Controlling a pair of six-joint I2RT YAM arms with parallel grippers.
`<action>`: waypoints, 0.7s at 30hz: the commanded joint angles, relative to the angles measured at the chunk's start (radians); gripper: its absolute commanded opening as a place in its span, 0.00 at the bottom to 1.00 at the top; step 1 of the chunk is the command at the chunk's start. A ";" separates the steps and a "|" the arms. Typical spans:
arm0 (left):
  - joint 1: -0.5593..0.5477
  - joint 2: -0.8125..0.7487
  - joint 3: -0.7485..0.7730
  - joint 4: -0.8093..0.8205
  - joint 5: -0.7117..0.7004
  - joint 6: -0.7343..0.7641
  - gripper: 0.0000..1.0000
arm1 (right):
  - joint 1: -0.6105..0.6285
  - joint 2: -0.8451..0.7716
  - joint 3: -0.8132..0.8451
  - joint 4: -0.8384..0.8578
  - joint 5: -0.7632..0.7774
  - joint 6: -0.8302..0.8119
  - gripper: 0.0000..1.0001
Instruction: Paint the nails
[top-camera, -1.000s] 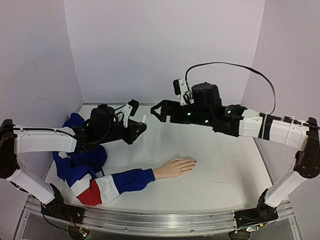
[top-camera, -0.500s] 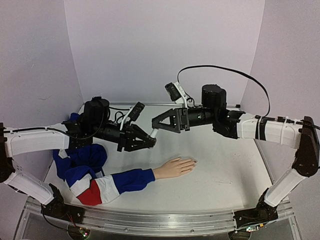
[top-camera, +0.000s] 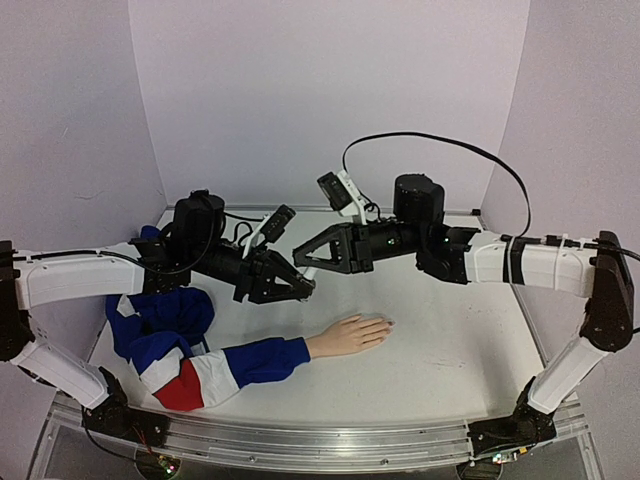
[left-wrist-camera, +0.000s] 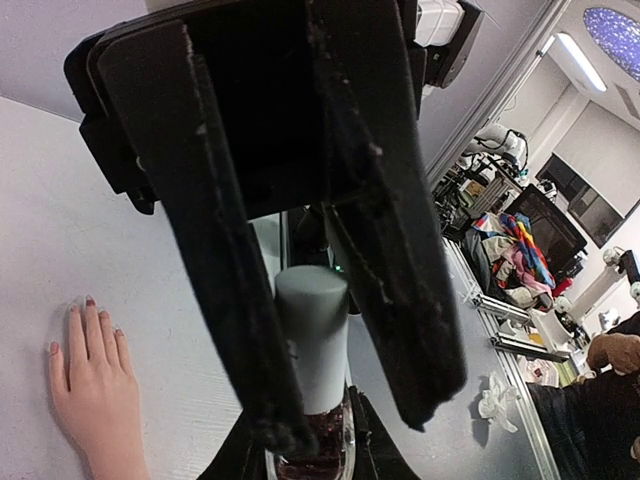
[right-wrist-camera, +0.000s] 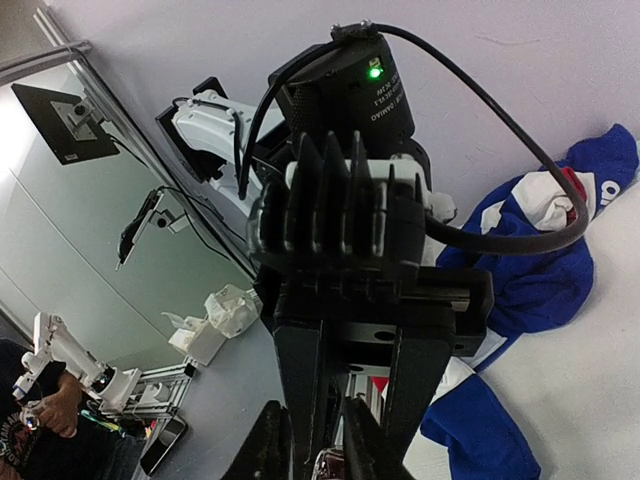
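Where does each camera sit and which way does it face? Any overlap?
Top external: above and behind robot, looking down on table; left gripper, right gripper.
Left wrist: looks rightward along own fingers; polish bottle, mannequin hand.
Right wrist: looks leftward; own fingers, left gripper, sleeve.
Shared: wrist views both show polish bottle.

The left arm (top-camera: 80, 280) and the right arm (top-camera: 540, 265) both extend inward with forearms near level, and their wrists point at each other so the tips meet. The left pincer (top-camera: 307, 287) is clamped on a small bottle (left-wrist-camera: 312, 340). The right pincer (top-camera: 301, 263) faces it head-on, with its fingers (left-wrist-camera: 230, 260) either side of the bottle's cap — whether they press it is unclear.
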 joint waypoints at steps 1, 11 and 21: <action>0.005 -0.021 0.056 0.038 -0.022 0.002 0.00 | 0.020 0.004 0.000 0.067 0.010 -0.006 0.16; 0.005 -0.040 0.037 0.046 -0.862 0.023 0.00 | 0.070 0.011 -0.033 0.019 0.357 0.027 0.00; -0.009 0.184 0.089 0.262 -1.227 0.071 0.00 | 0.312 0.162 0.228 -0.428 1.319 0.344 0.00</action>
